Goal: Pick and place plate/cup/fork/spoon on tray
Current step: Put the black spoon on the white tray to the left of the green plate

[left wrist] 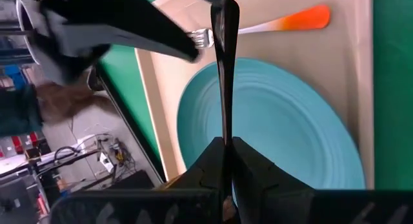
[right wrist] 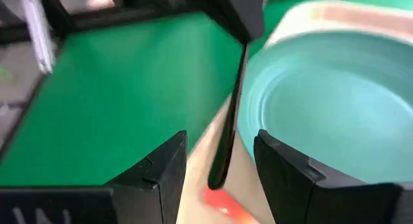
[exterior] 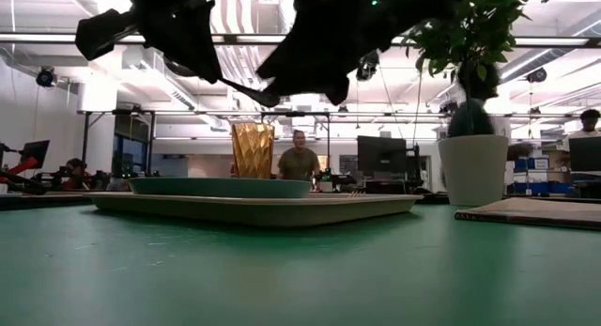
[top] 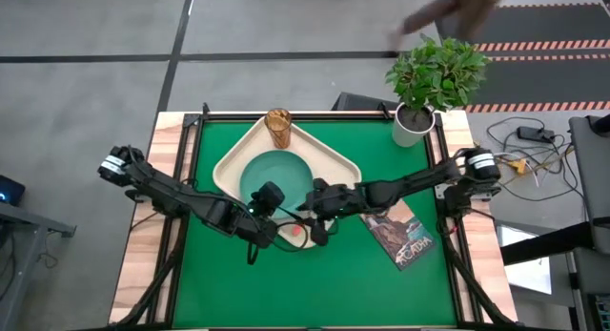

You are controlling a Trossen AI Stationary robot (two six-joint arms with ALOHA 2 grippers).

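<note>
The cream tray (top: 334,152) lies turned on the green table with the teal plate (top: 286,174) on it and the amber cup (top: 277,127) upright at its far corner. The fork (left wrist: 284,22), with an orange handle, lies flat on the tray's near corner beside the plate. My left gripper (left wrist: 227,144) is shut on the dark spoon (left wrist: 224,69) above the plate's near edge. My right gripper (right wrist: 219,169) is open and empty just right of it, over the fork's handle (right wrist: 222,203). The spoon (right wrist: 227,130) shows beyond the gap between its fingers. My left gripper pinches the spoon's thin neck (left wrist: 226,128) near its bowl between the two fingers. The spoon sticks straight out ahead of the fingers, its broad handle end farthest away. It is lifted clear above the plate and tray.
A white pot with a green plant (top: 416,123) stands at the table's far right corner. A picture-covered book (top: 404,236) lies right of the tray. The two arms meet close together over the tray's near corner. A person (exterior: 299,161) stands beyond the table.
</note>
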